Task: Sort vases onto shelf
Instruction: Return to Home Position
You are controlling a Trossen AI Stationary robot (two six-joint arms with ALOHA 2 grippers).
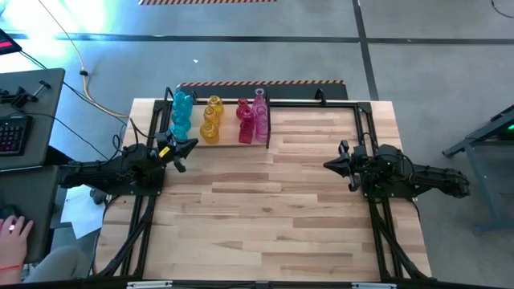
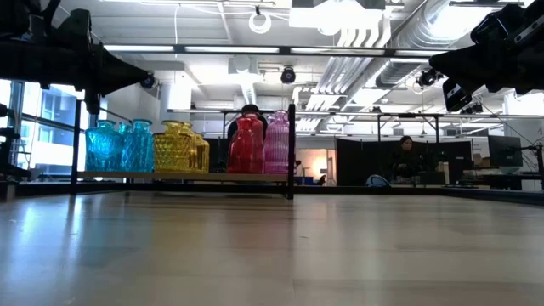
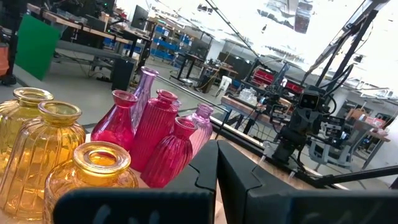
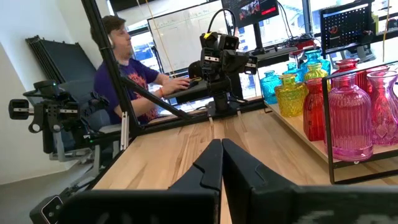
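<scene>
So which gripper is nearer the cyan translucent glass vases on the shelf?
Left. The left gripper sits close in front of the cyan vases, apart from them; the right gripper is at the wooden table's opposite side, past the pink vases.

Grey floor (image 1: 265, 56); desk (image 1: 40, 104) at left; exposed ceiling ducts (image 2: 399, 34), prob. fluorescent strip lights (image 2: 195, 48).

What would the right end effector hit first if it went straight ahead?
Probably the left arm, across the table; the right end effector points at it, and the vases stand aside.
</scene>
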